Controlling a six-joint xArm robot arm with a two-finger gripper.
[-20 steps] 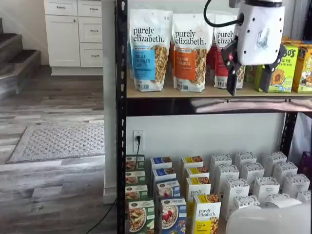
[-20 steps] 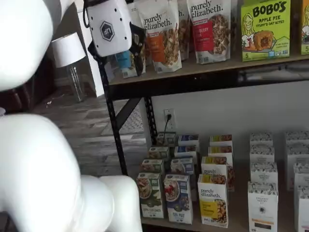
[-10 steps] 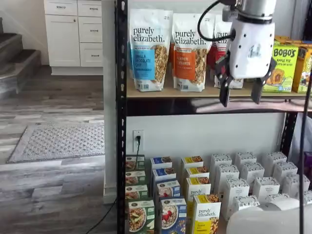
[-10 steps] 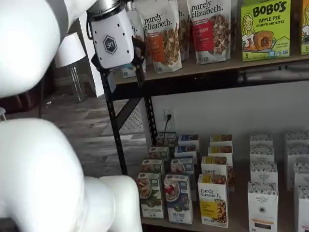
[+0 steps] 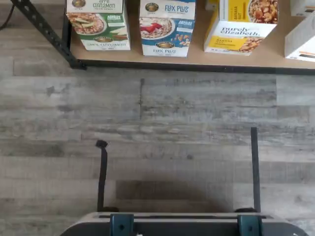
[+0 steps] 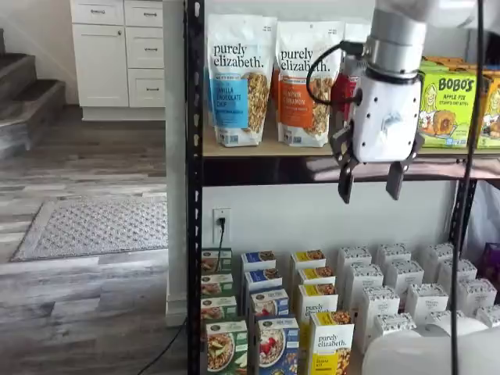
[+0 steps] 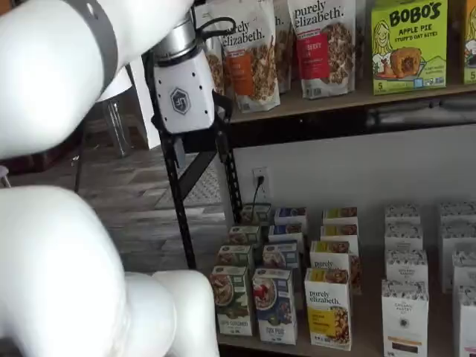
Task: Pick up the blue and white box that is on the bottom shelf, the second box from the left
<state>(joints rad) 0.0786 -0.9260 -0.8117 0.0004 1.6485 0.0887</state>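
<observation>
A: The arm (image 7: 52, 67) has sunk from the top shelf; the tool (image 6: 372, 178) now hangs below the tan board (image 6: 312, 148), fingers wide apart, empty.

B: And the blue and white box (image 6: 278, 345)?

A: Untouched at the front of the bottom shelf (image 5: 197, 59), between green-topped (image 6: 226, 346) and yellow-topped (image 6: 330, 342) boxes. Much descent remains.

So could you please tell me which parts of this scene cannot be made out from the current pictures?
- The blue and white box: its lower part is cut off by the picture's edge in a shelf view; small print unreadable.
- The same box in the wrist view: its top is cut off.
- The gripper: open in a shelf view; in the other, also open, gap visible.
- The bottom shelf: its right front part is hidden by the white arm.
</observation>
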